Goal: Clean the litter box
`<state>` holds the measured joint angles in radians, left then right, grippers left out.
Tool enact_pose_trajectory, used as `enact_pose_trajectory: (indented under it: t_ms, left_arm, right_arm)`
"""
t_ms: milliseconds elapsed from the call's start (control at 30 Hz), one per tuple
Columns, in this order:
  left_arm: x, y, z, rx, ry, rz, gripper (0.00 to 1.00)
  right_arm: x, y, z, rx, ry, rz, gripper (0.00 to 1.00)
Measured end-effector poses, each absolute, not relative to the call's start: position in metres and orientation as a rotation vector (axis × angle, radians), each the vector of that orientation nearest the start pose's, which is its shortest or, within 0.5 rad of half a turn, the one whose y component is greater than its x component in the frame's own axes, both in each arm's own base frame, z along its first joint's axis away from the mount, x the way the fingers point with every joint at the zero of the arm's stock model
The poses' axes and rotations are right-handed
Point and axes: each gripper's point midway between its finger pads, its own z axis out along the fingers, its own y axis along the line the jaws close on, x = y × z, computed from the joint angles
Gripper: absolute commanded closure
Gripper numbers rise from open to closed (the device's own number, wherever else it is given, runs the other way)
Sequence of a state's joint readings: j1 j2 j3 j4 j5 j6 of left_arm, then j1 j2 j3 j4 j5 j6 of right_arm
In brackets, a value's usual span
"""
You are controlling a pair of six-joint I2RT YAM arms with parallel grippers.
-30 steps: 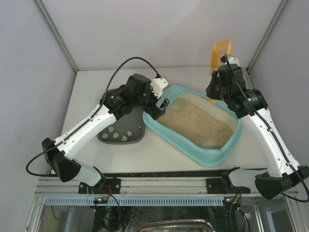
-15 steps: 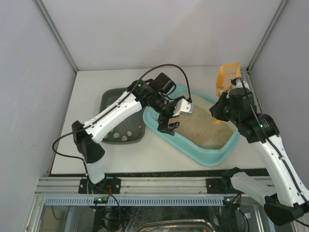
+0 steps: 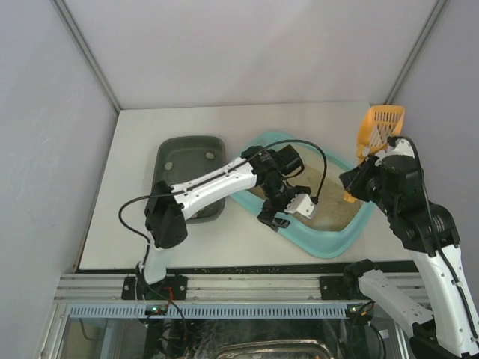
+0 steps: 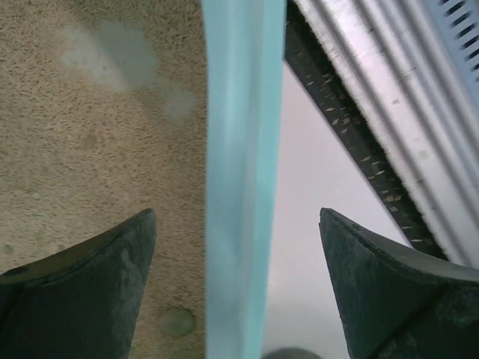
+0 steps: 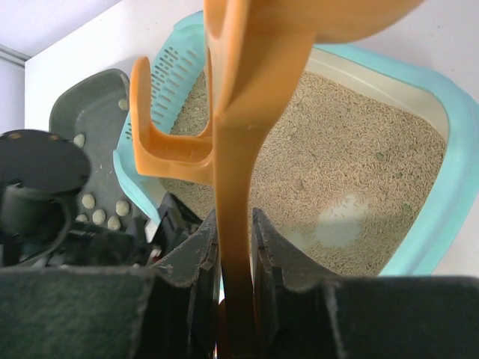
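Jaws spread wide, the left gripper (image 4: 233,224) straddles the near rim of the litter box (image 3: 330,245). The right gripper (image 5: 233,247) has its jaws clamped on an orange scoop (image 3: 380,123). Litter (image 5: 359,149) lines the box on the surface (image 3: 127,149), and pellets (image 5: 88,200) dot the neighbouring grey tray (image 3: 176,153).

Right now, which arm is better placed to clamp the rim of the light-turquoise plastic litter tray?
Left: the open left gripper straddles the tray rim, one finger inside, one outside. The right gripper is shut on the orange plastic scoop.
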<state>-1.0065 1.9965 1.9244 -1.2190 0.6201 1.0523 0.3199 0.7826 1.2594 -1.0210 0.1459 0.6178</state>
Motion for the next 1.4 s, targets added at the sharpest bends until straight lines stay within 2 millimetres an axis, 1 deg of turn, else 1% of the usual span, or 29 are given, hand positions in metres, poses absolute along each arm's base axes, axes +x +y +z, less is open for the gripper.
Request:
enact_pose_trajectory:
  t_ms: [100,167,200,267,300,367,400,467,533,633,733,767,833,933,1067,1133,1233,1333,1400]
  left_arm:
    - [0.180,-0.402,0.144,-2.945,-1.504,0.917,0.16]
    - [0.190,-0.400,0.131,-2.982,-1.465,0.824,0.21]
    - [0.196,-0.398,0.125,-2.997,-1.444,0.777,0.25]
    - [0.203,-0.393,0.114,-2.998,-1.411,0.723,0.44]
    - [0.204,-0.391,0.113,-3.002,-1.390,0.720,0.58]
    - [0.199,-0.381,0.112,-2.973,-1.344,0.717,0.85]
    - [0.195,-0.375,0.111,-2.957,-1.307,0.715,0.92]
    - [0.192,-0.368,0.112,-2.916,-1.311,0.702,0.98]
    - [0.197,-0.362,0.111,-2.933,-1.255,0.690,1.00]
    - [0.202,-0.354,0.111,-2.995,-1.114,0.677,1.00]
    - [0.211,-0.338,0.111,-3.066,-0.938,0.661,1.00]
    - [0.215,-0.329,0.111,-3.089,-0.850,0.655,1.00]
    - [0.223,-0.317,0.111,-3.113,-0.729,0.650,1.00]
    - [0.231,-0.305,0.111,-3.128,-0.627,0.645,1.00]
    - [0.243,-0.295,0.111,-3.131,-0.576,0.639,1.00]
    - [0.250,-0.292,0.111,-3.120,-0.565,0.636,1.00]
    - [0.265,-0.290,0.111,-3.112,-0.569,0.631,1.00]
    - [0.286,-0.294,0.112,-3.147,-0.594,0.602,1.00]
    - [0.296,-0.295,0.112,-3.166,-0.615,0.602,1.00]
  right_arm:
    - [0.203,0.065,0.306,0.411,2.096,0.405,1.00]
    - [0.199,0.063,0.306,0.415,2.095,0.400,1.00]
    - [0.198,0.062,0.306,0.415,2.095,0.400,1.00]
    - [0.197,0.060,0.306,0.419,2.095,0.394,1.00]
    - [0.198,0.060,0.306,0.421,2.095,0.391,1.00]
    - [0.199,0.057,0.305,0.427,2.095,0.379,1.00]
    - [0.200,0.056,0.305,0.431,2.096,0.371,1.00]
    - [0.203,0.052,0.304,0.441,2.096,0.355,1.00]
    - [0.207,0.049,0.302,0.453,2.100,0.342,1.00]
    - [0.212,0.047,0.300,0.472,2.109,0.343,1.00]
    - [0.215,0.044,0.297,0.490,2.122,0.348,1.00]
    - [0.215,0.043,0.296,0.493,2.125,0.351,1.00]
    - [0.214,0.042,0.293,0.500,2.138,0.355,1.00]
    - [0.211,0.042,0.289,0.507,2.160,0.365,1.00]
    - [0.210,0.046,0.283,0.494,2.192,0.398,1.00]
    - [0.210,0.051,0.277,0.478,2.218,0.427,1.00]
    - [0.210,0.065,0.261,0.440,2.287,0.500,1.00]
    - [0.212,0.082,0.247,0.371,2.352,0.580,1.00]
    - [0.215,0.092,0.238,0.318,2.394,0.616,1.00]
